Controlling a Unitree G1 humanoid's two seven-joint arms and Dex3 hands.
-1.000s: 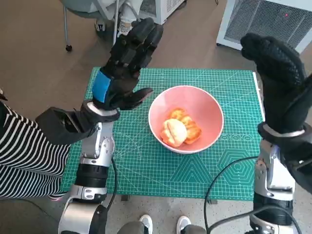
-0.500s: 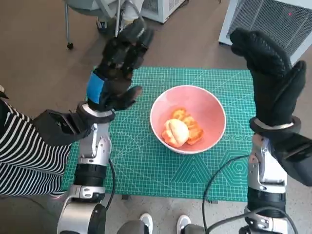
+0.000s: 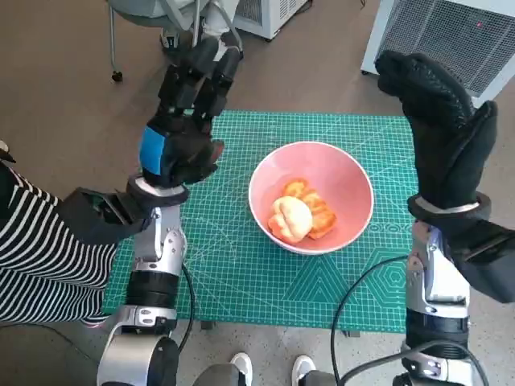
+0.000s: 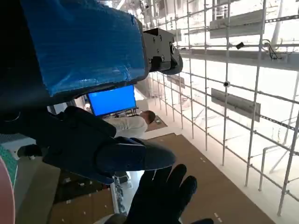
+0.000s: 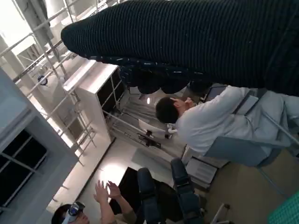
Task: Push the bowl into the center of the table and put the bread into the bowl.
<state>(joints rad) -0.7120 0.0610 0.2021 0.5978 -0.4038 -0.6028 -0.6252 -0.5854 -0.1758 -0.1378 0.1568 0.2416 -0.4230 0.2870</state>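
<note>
A pink bowl (image 3: 352, 185) stands near the middle of the green cutting mat (image 3: 241, 265), with golden pieces of bread (image 3: 296, 213) inside it. My left hand (image 3: 183, 129), blue tape on its back, is raised above the mat's left part with fingers spread and empty. My right hand (image 3: 438, 133) in the black glove is lifted upright to the right of the bowl, fingers extended, holding nothing. Both wrist views point up at the room; the left wrist view shows the left hand (image 4: 88, 84) and the gloved right hand (image 4: 161, 198).
A person in a striped sleeve (image 3: 40, 257) sits close at the left of the table. Feet in white shoes (image 3: 269, 370) show at the front edge. A chair (image 3: 153, 12) and white units (image 3: 447, 36) stand beyond. People (image 5: 205, 119) appear in the right wrist view.
Both hands have stayed at about the same height and turned more upright; the left hand drew back to the left from the bowl. The bowl and bread have stayed put.
</note>
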